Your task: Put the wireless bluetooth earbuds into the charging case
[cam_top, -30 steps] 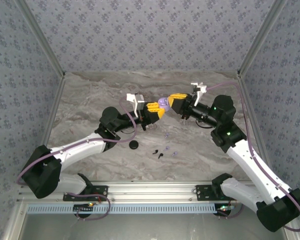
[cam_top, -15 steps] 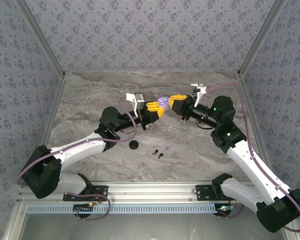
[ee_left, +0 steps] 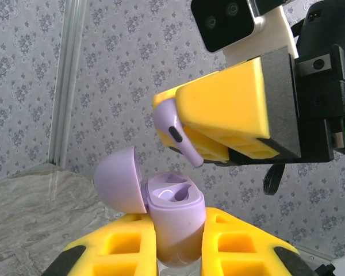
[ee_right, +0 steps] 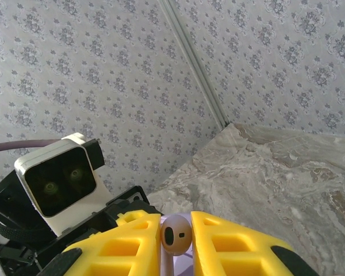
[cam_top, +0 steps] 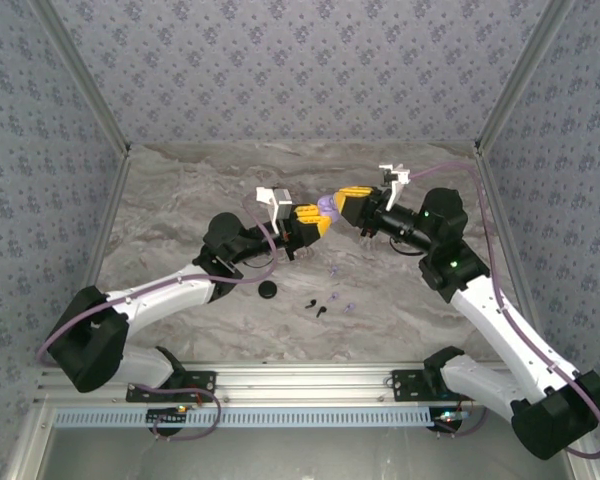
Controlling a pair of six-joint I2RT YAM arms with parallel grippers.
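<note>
Wireless bluetooth earbuds (cam_top: pixel 323 308), loose: a small scatter of black and pale buds on the marbled table (cam_top: pixel 170 210), nearer the arm bases than the grippers. From the top view their shapes and number are hard to make out. Just left of them lies a round black case (cam_top: pixel 269 290).

Beyond, raised above the table, the two grippers meet tip to tip. The left gripper (ee_left: pixel 178 253) is clamped on the lower body of the lilac charging case (ee_left: pixel 175 221), whose base is hidden between the yellow fingers (ee_left: pixel 121 253). Its lid (ee_left: pixel 119 179) is hinged open to the left. One inner well shows; the rest of the interior is hard to read.

The right gripper (ee_left: pixel 187 123) is pinched on a lilac earbud (ee_left: pixel 173 132), stem slanting down toward the open case, just above it and not touching. From the right wrist, the bud's rounded head sits between the fingers, its stem mostly cut off at the lower frame edge. Patterned walls (cam_top: pixel 280 70) stand behind.
</note>
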